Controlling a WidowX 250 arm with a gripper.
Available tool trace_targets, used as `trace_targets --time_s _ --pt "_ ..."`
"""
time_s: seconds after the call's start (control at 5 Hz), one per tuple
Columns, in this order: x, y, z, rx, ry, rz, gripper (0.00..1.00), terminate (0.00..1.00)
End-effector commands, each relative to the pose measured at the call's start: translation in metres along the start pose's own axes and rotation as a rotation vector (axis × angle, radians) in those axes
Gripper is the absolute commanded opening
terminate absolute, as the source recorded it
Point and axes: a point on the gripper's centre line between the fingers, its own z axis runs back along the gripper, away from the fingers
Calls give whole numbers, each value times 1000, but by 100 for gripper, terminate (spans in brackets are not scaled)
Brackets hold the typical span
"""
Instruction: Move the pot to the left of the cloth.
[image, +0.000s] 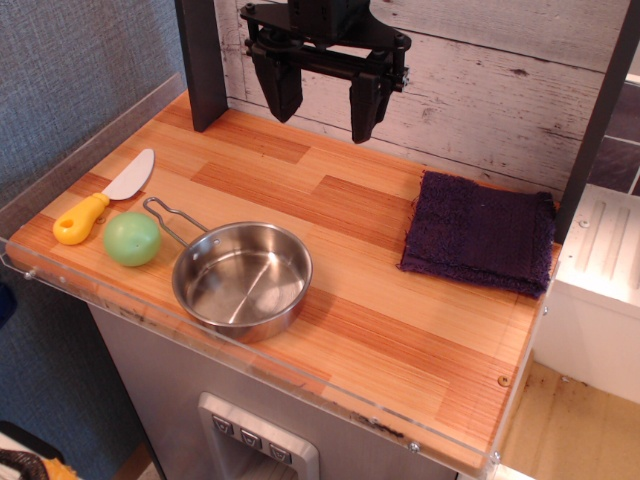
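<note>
The pot (242, 280) is a shallow shiny steel pan near the front edge of the wooden table, its thin wire handle (166, 219) pointing back left. The cloth (482, 233) is a dark purple folded towel lying flat at the right side of the table. My gripper (323, 108) hangs high above the back of the table, open and empty, its two black fingers (281, 90) spread apart. It is well behind and above the pot and to the left of the cloth.
A green ball (132, 238) sits just left of the pot, near its handle. A yellow-handled knife (103, 200) lies at the far left. A clear plastic rim (300, 385) lines the front and right edges. A black post (203, 62) stands at the back left.
</note>
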Motion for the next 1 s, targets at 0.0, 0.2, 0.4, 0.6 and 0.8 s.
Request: trace_targets --time_s 0.0,0.2,0.4,0.6,0.8 --pt "0 0 0 0 0 0 100 0" --pt "-28 -4 -16 -2 -42 -44 100 0" --pt "-64 -12 -35 -1 -14 -58 100 0" --pt "-77 -18 -56 18 43 -71 100 0" --pt "-73 -17 -75 15 73 -65 100 0"
